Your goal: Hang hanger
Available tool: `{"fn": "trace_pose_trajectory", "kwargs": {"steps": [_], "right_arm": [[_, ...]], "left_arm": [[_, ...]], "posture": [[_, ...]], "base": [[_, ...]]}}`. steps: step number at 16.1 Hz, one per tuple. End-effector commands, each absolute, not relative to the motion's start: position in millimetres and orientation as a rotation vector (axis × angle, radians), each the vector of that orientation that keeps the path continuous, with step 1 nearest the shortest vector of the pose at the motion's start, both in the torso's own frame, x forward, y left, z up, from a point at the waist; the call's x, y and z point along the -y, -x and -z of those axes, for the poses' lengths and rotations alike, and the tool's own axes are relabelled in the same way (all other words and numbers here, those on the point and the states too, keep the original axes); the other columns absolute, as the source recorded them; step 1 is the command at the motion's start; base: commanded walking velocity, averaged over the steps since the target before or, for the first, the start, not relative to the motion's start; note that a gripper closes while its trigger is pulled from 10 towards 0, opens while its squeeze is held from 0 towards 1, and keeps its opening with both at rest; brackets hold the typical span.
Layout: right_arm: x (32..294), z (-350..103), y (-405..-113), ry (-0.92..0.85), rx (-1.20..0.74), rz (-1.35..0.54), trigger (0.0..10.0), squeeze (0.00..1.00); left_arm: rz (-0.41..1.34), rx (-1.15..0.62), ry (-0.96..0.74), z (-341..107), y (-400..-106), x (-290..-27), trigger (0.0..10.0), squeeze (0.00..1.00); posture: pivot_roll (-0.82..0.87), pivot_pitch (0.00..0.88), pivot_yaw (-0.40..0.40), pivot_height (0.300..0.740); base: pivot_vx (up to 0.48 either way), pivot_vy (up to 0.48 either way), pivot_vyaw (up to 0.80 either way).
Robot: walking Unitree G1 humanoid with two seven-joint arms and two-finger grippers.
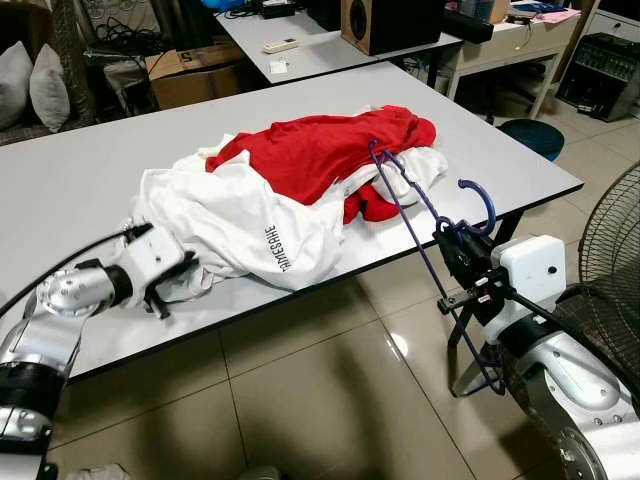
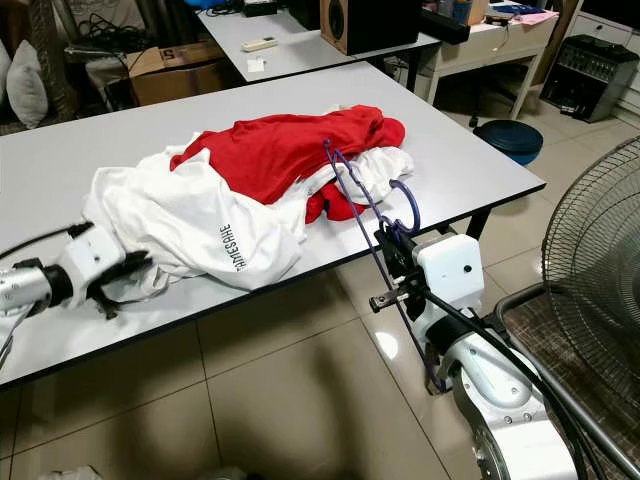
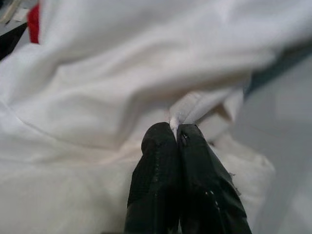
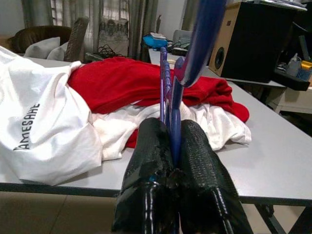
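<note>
Right gripper (image 1: 458, 243) is clamped on the thin, stiff, dark blue hanger (image 1: 415, 215) at the table's (image 1: 80, 180) four-o'clock edge, near its hook, while left gripper (image 3: 175, 130) pinches limp white shirt (image 1: 240, 220) hem at eight o'clock.

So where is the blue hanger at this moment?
The blue hanger is on the robot's right in the eye views, clamped in the right hand off the table's near edge, its far end in the air.
</note>
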State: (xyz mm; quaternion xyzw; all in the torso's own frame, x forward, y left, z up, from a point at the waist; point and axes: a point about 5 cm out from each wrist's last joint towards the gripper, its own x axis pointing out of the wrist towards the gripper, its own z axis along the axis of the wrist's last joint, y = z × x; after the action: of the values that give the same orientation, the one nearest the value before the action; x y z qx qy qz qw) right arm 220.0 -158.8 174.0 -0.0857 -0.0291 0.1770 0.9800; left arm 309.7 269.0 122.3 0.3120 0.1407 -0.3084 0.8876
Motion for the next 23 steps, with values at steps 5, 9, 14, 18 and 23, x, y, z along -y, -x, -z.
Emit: {"fn": "trace_pose_trajectory", "kwargs": {"steps": [5,9,14,18,23], "right_arm": [[159,-181,-225,0.176,0.099,-0.369,10.0,0.00],[155,-184,-224,0.156,0.118,-0.400,10.0,0.00],[125,-196,-196,-0.052,0.086,-0.791,10.0,0.00],[117,-185,-189,-0.081,-0.031,-0.941,10.0,0.00],[106,-158,-212,-0.040,-0.190,-0.956,10.0,0.00]], "left_arm": [[0.369,0.078,-0.255,-214,-362,-263,0.0,0.00],[0.183,0.104,-0.233,-237,-380,-270,0.0,0.00],[0.386,-0.029,-0.335,-217,-382,-249,0.0,0.00],[0.411,-0.095,-0.283,-218,-381,-251,0.0,0.00],[0.529,-0.073,-0.165,-236,-373,-246,0.0,0.00]], "posture": [[-0.03,0.000,0.094,0.740],[-0.04,0.000,0.115,0.740],[-0.05,0.000,0.119,0.740],[-0.04,0.000,0.094,0.740],[-0.02,0.000,0.073,0.740]], "base": [[0.000,0.000,0.00],[0.000,0.000,0.00],[0.000,0.000,0.00],[0.000,0.000,0.00],[0.000,0.000,0.00]]}}
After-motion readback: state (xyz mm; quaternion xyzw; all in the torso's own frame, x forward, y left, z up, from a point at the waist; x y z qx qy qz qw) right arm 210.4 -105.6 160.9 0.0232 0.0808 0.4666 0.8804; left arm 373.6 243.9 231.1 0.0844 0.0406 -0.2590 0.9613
